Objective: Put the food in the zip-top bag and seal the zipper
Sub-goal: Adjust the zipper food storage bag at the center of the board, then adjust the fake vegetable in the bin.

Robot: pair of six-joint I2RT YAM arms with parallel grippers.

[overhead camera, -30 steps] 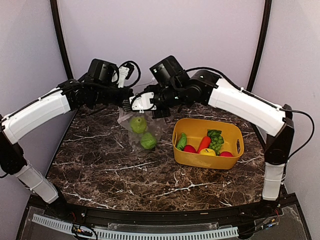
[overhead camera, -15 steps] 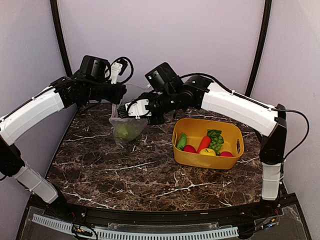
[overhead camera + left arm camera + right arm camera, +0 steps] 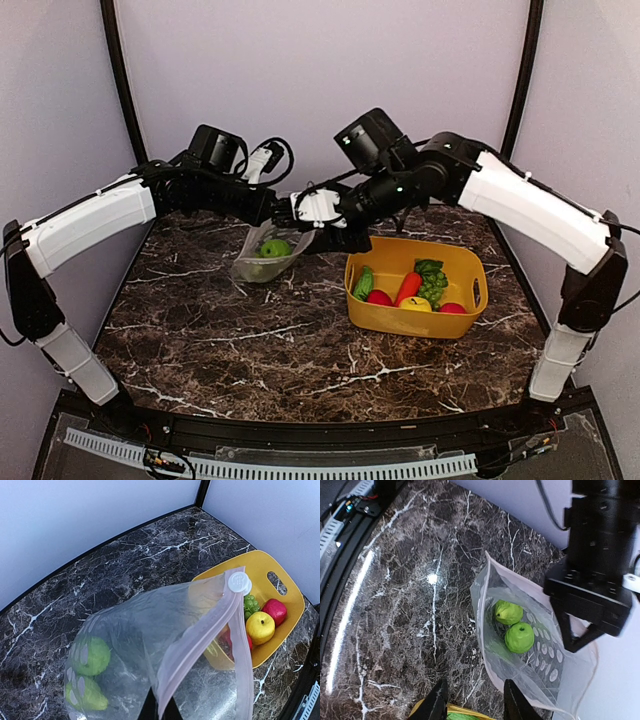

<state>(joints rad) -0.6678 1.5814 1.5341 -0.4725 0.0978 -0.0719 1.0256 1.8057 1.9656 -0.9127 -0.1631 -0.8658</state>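
I've got open marble (image 3: 300, 360) across the near half of the table, in front of both the bag (image 3: 262, 258) and the basket (image 3: 400, 318). Only a narrow lane runs between those two. Above the bag, the left gripper (image 3: 272, 208) pinches its top edge. My right gripper (image 3: 475, 705), jaws parted, hangs just beside it and crowds that approach. Food (image 3: 408, 288) covers the basket floor.

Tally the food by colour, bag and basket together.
Green: 5 (2 fruits in the bag, cucumber, leafy greens, grapes)
Red: 2 (balls)
Yellow: 1 (apple)
Orange: 1 (carrot)
Total: 9 visible; the basket may hide more.
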